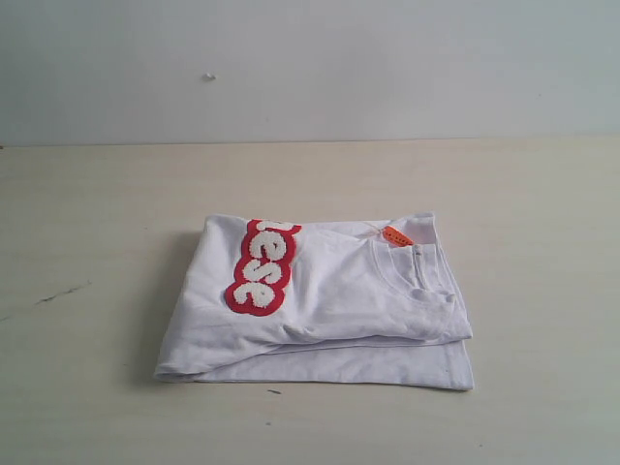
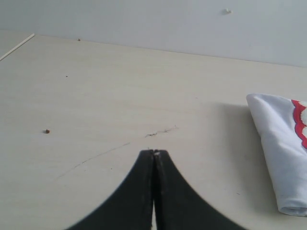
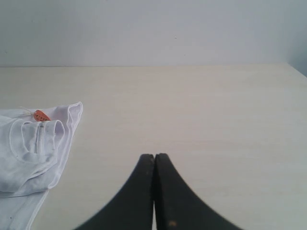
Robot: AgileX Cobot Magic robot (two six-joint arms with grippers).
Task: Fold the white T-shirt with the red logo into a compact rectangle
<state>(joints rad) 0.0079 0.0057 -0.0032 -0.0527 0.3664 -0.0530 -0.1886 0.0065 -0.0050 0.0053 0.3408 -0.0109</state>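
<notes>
My left gripper (image 2: pixel 154 153) is clenched, black jaws pressed tip to tip w/ nothing between them, above the pale wooden table (image 1: pixel 97 213). Right gripper (image 3: pixel 154 155) same: jaws closed together, empty. Neither touches the large white cotton short-sleeved T-shirt (image 1: pixel 339 300), which lies folded into a rough rectangle approx mid-table, bottom layer sticking out along the near edge. The fuzzy red logo w/ white bubble letters (image 1: pixel 262 269) sits on top toward the left, running over the far fold; only "ese" readable. The small orange neck tag (image 1: pixel 395 235) shows at the far right of the top layer.
</notes>
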